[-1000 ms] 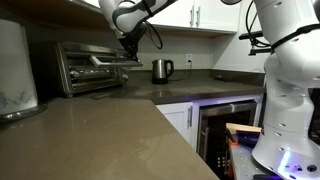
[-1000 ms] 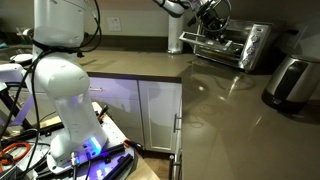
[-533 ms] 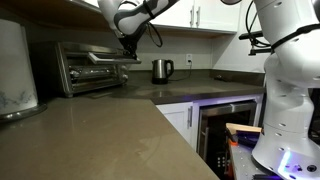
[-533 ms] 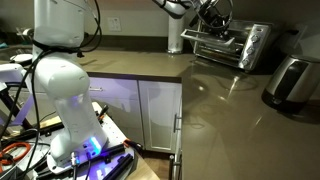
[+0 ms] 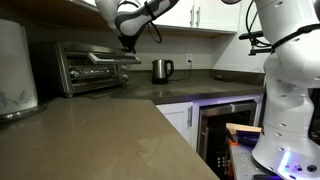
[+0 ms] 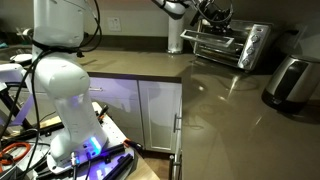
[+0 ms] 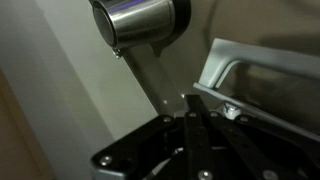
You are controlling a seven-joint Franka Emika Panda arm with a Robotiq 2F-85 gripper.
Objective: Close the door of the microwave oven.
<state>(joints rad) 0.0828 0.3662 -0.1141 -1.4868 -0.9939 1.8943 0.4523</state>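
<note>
The silver-grey microwave oven (image 5: 84, 68) stands at the back of the counter; it also shows in an exterior view (image 6: 243, 45). Its drop-down door (image 5: 113, 58) is partly raised, sloping out from the bottom hinge, and appears in an exterior view (image 6: 203, 36). My gripper (image 5: 127, 43) hangs at the door's free upper edge in both exterior views (image 6: 213, 17). In the wrist view my gripper (image 7: 192, 112) has its fingers together, just above the door's edge and bar handle (image 7: 262, 72). Whether it grips anything I cannot tell.
A small steel kettle (image 5: 161, 70) stands right of the oven by the wall, also in the wrist view (image 7: 140, 22). A white paper towel roll (image 6: 290, 82) sits on the near counter. A black built-in appliance (image 5: 226, 124) is under the counter. The robot base (image 6: 71, 148) stands on a raised stand.
My gripper has risen slightly at the door's free edge, and the door has tilted a little further up towards the oven.
</note>
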